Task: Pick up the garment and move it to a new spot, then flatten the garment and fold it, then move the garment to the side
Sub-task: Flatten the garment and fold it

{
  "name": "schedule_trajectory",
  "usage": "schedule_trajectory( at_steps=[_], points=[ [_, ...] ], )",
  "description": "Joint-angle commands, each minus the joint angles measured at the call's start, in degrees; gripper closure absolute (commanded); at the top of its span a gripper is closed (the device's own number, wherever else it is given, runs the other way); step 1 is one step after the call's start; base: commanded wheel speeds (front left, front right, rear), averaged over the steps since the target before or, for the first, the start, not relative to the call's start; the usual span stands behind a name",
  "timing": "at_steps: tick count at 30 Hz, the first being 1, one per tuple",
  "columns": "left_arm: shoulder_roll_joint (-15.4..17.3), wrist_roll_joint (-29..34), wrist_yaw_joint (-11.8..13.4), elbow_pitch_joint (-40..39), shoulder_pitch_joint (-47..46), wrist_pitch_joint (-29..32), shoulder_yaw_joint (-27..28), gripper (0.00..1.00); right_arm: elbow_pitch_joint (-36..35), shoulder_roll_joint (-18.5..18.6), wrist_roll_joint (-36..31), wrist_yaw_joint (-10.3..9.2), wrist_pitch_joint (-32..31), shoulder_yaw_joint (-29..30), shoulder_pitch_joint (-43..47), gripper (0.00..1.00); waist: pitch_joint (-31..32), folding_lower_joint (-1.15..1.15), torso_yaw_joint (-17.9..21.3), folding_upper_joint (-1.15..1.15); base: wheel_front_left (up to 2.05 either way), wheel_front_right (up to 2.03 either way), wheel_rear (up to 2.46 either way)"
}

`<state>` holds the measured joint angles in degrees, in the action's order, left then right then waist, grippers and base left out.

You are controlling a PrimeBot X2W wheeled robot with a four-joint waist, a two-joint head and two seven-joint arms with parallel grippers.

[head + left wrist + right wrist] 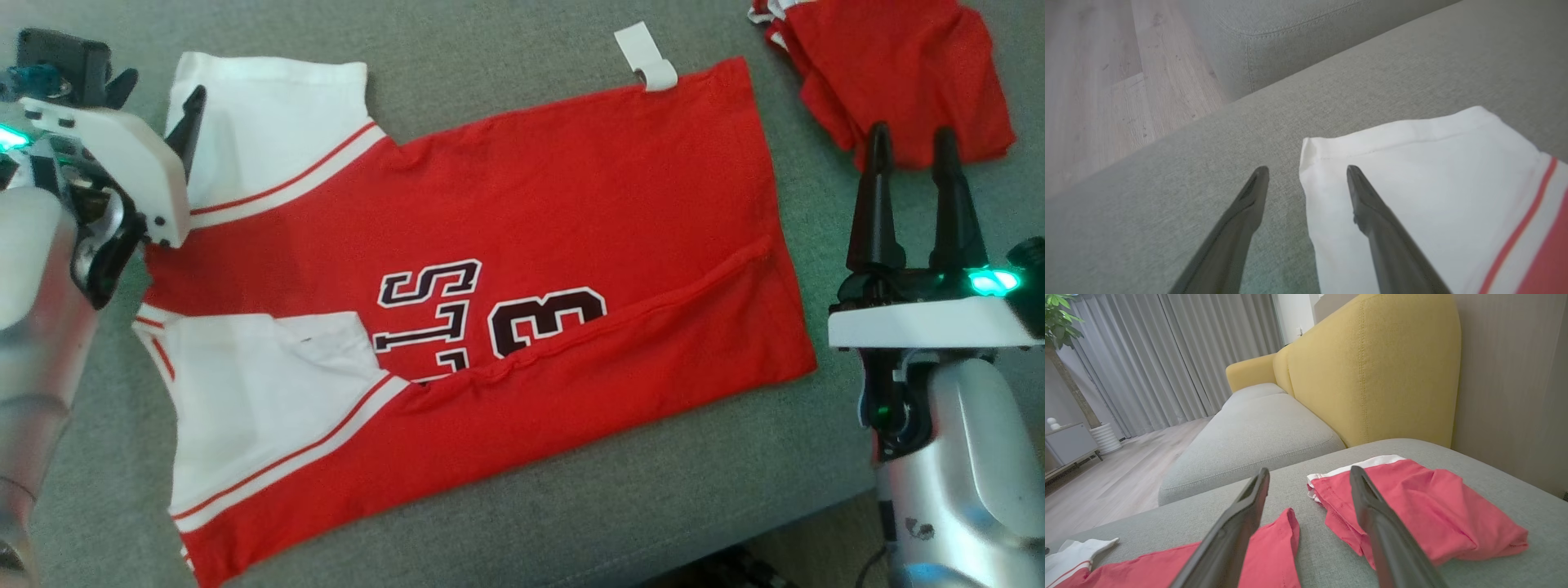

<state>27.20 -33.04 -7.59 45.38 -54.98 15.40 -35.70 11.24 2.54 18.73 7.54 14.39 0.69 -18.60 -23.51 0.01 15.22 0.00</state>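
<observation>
Wide open, the left gripper [159, 102] is seen at the white sleeve [261, 122] of the red garment [531, 204] spread on the grey cushion [490, 506], the right gripper [910, 135] beside its hem; the sleeve's edge is framed by the left fingers [1372, 212], a folded red pile [1433, 506] crossed by the right

Grey couch cushion [571, 506]; folded red pile [906, 73] on its far corner; yellow backrest [1372, 375]; grey curtains [1147, 355]; wood floor [1094, 81].

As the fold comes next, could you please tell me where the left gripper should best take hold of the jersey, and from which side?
Probably the free corner of the far white sleeve, approached from the left end of the jersey. It lies flat on the cushion with its edge exposed, and the open left gripper straddles that edge.
</observation>
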Motion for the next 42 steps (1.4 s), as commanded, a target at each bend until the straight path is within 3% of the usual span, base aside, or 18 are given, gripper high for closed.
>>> schedule_trajectory(
  at_steps=[1, 15, 16, 18, 19, 25, 33, 36, 38, 42],
  points=[
    [2.9, -0.8, 0.1, -0.4, -3.4, -0.2, 1.1, 0.0, -2.4, 0.3, 0.5, -0.05, 0.6, -1.2, -1.4, 0.0, -1.1, -0.01, 0.6, 0.0, 0.0, 0.0, 0.0],
    [2.9, -6.5, 0.1, 4.8, -7.0, -2.5, -4.9, 0.0, -2.5, 0.3, 2.5, -0.05, 0.6, -3.0, -1.6, 0.0, -3.6, -0.01, 1.9, 0.0, 0.0, 0.0, 0.0],
    [2.8, -7.1, 0.1, 4.9, -7.0, -2.3, -5.4, 0.17, -2.4, 0.3, 2.5, -0.05, 0.6, -3.0, -1.7, 0.0, -3.7, -0.01, 1.9, 0.0, 0.0, 0.0, 0.0],
    [2.6, -8.2, 0.1, 4.7, -6.9, -1.8, -6.6, 0.92, -2.3, 0.3, 2.5, -0.05, 0.6, -2.7, -1.8, 0.0, -3.8, -0.01, 1.8, 0.0, 0.0, 0.0, 0.0],
    [2.6, -8.8, 0.1, 4.5, -6.8, -1.7, -7.3, 1.0, -2.3, 0.3, 2.5, -0.05, 0.6, -2.6, -1.9, 0.0, -3.8, -0.01, 1.8, 0.0, 0.0, 0.0, 0.0],
    [3.3, -11.3, 0.1, 2.8, -6.3, -5.5, -10.0, 1.0, -3.2, 0.3, -0.2, -0.05, 0.6, -2.4, -2.4, 0.0, -2.0, -0.01, 0.9, 0.0, 0.0, 0.0, 0.0],
    [2.7, -12.2, 0.2, -0.6, -5.1, -17.6, -9.9, 1.0, -2.6, 0.3, -8.4, -0.05, 0.3, -1.1, -4.1, 0.0, 2.6, -0.01, -3.2, 0.0, 0.0, 0.0, 0.0],
    [1.9, -12.3, 0.8, -3.5, -3.8, -21.6, -9.4, 1.0, -2.3, 0.5, -12.1, -0.05, -2.8, -0.1, -5.5, 0.0, 4.1, -0.01, -5.8, 0.0, 0.0, 0.0, 0.0],
    [1.3, -12.3, 1.4, -5.9, -2.5, -23.1, -9.4, 1.0, -1.4, 1.8, -12.7, -0.05, -6.5, 0.3, -6.4, 0.0, 5.1, -0.01, -7.9, 0.0, 0.0, 0.0, 0.0],
    [0.8, -12.2, 2.5, -12.6, 0.6, -23.9, -10.3, 1.0, 1.3, 8.3, -12.3, -0.05, -14.4, -0.2, -8.4, 0.0, 6.2, -0.01, -11.6, 0.0, 0.0, 0.0, 0.0]
  ],
)
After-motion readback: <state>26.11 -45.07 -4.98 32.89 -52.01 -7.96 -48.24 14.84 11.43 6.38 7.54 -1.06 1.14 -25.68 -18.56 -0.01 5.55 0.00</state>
